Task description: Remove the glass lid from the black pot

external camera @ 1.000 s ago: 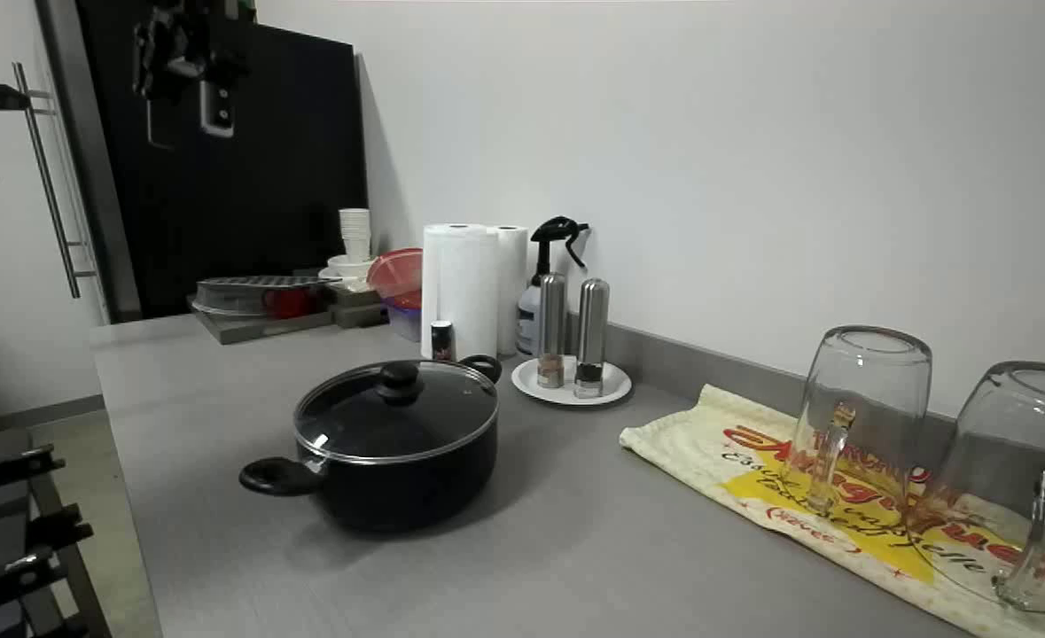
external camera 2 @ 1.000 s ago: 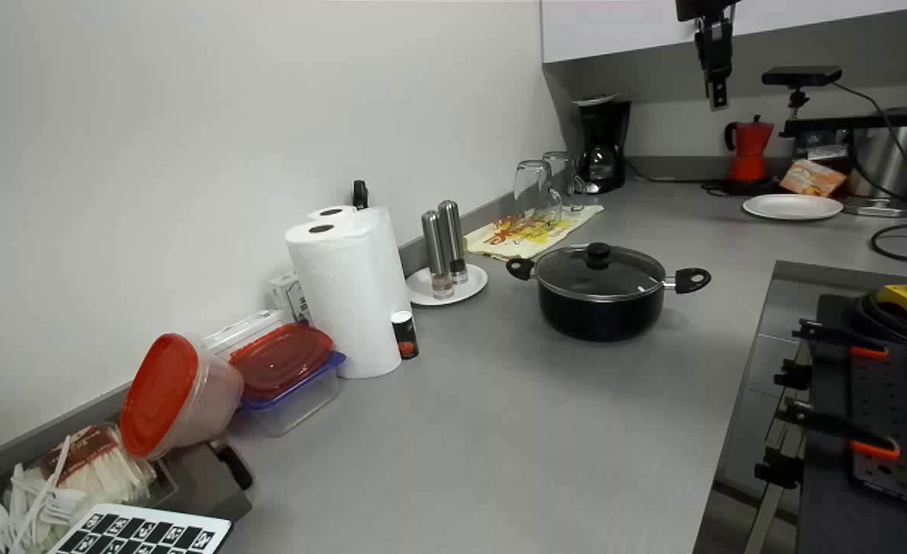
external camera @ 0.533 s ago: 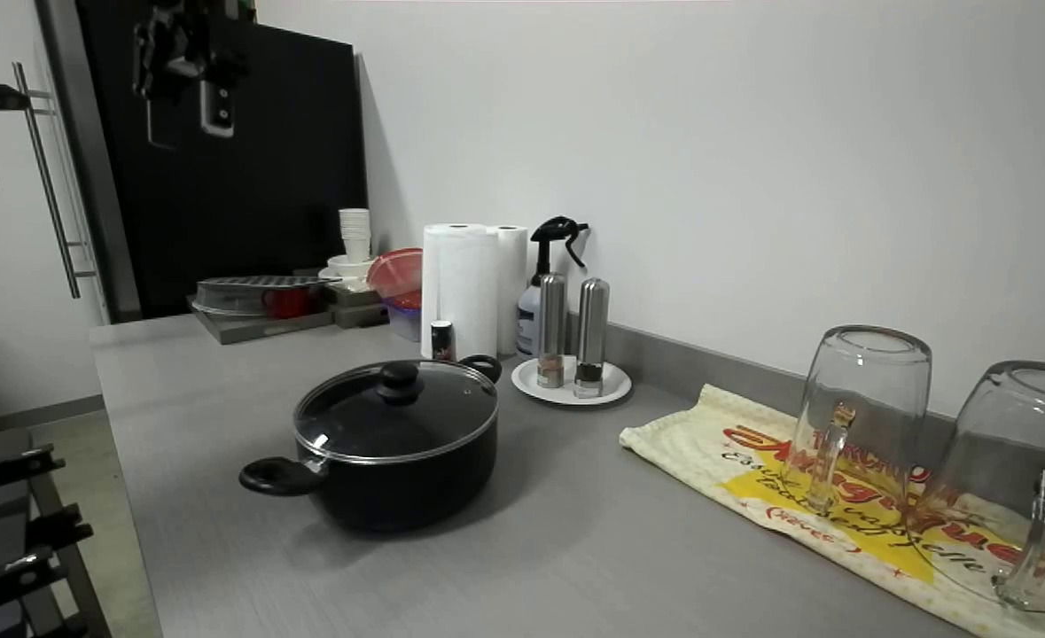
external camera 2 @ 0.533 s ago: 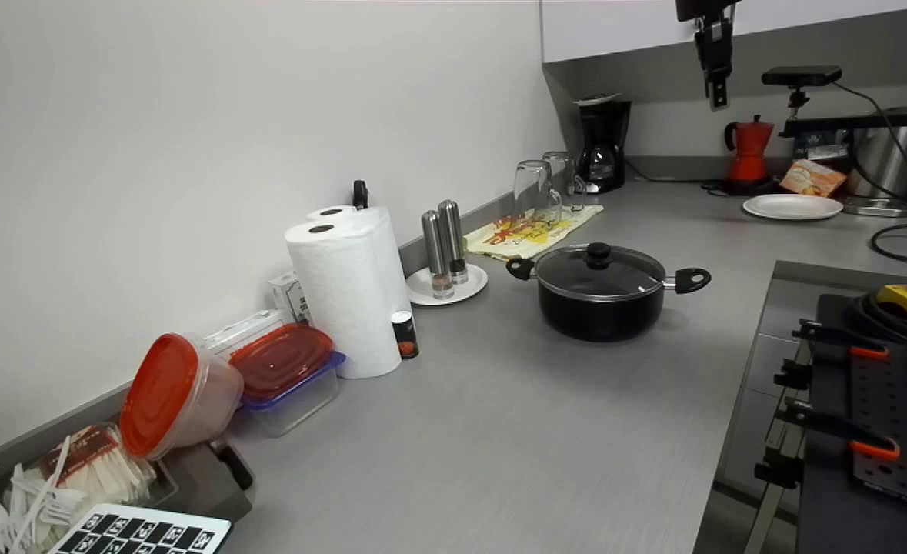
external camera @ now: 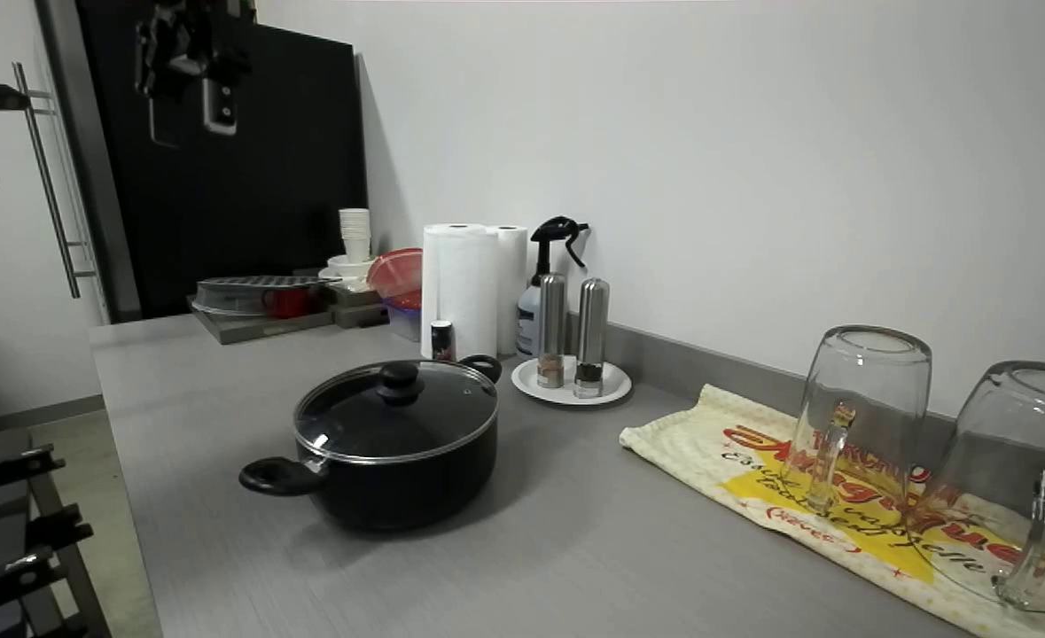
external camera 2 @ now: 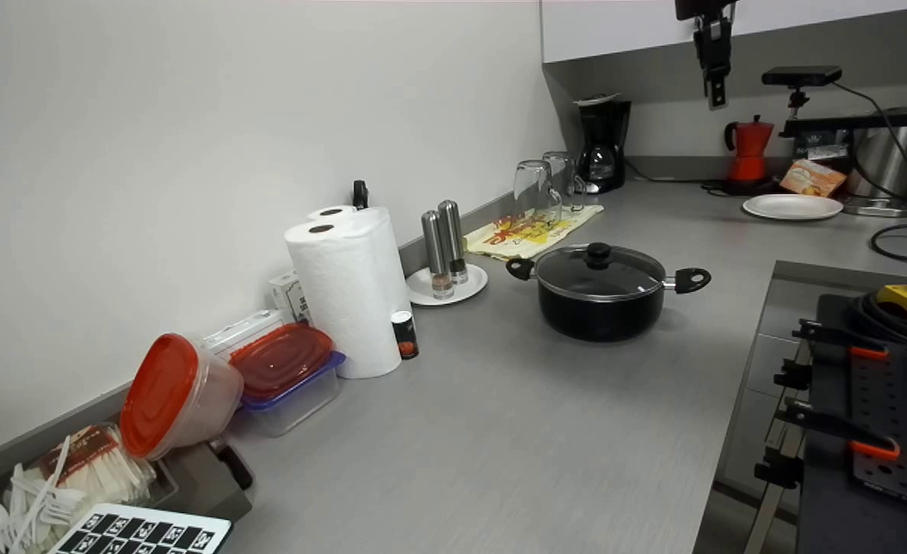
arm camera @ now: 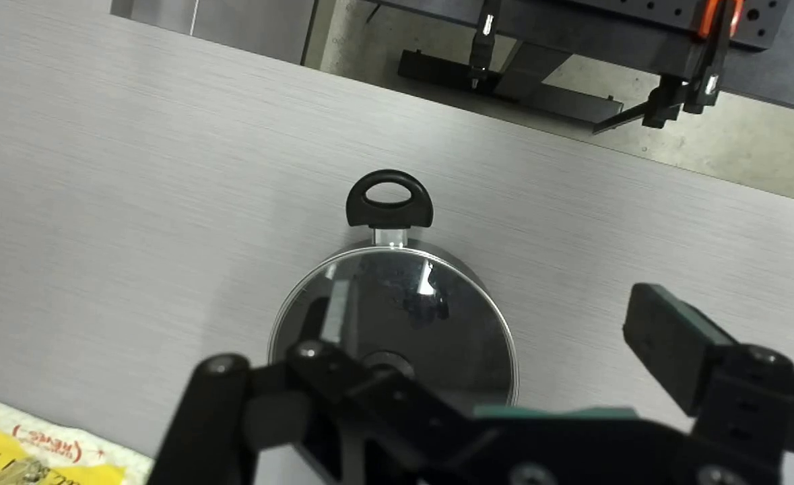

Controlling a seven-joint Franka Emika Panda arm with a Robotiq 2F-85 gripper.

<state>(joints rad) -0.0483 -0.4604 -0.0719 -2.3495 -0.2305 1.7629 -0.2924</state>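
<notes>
Grey counter (external camera 2: 453,462) ran along white wall (external camera 2: 191,115), glass lid (external camera: 398,421) sat on black pot (external camera: 407,492), gripper (external camera: 191,131) had barely shifted, jaws spread.

In the wrist view, blurred black fingers (arm camera: 316,322) hide part of the round see-through glass lid (arm camera: 430,343), and the corner crops a cream printed cloth (arm camera: 53,444).

There is one black pot (external camera: 407,492), one glass lid (external camera: 398,412) and one claw (external camera: 191,129). There are two clear glasses (external camera: 859,377), two paper rolls (external camera: 460,288), two silver grinders (external camera: 592,328), one cloth (external camera: 726,443), one spray bottle (external camera: 529,315), one red coffee pot (external camera 2: 751,154) and one black coffee maker (external camera 2: 603,138).
</notes>
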